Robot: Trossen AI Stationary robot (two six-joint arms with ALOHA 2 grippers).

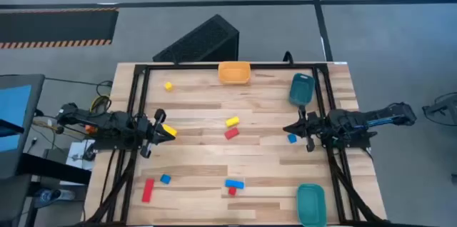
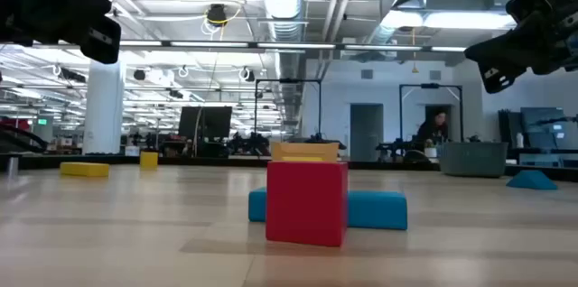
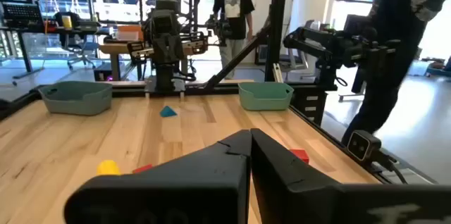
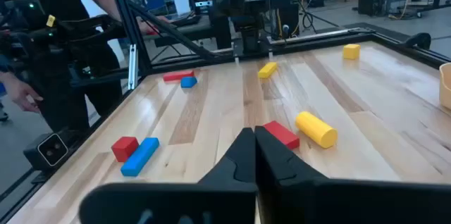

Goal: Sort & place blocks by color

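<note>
High view: blocks scattered unsorted over wooden counter [image 1: 271, 177], small red and yellow pieces [image 1: 231, 128] mid-counter. Left tool [image 1: 158, 133] and right tool [image 1: 291, 130] clenched, empty, apparently parked at opposite sides awaiting start.

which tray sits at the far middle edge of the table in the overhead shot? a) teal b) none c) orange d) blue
c, the orange tray sits at the middle of the far edge, while the blue tray and the teal tray both lie along the right side.
</note>
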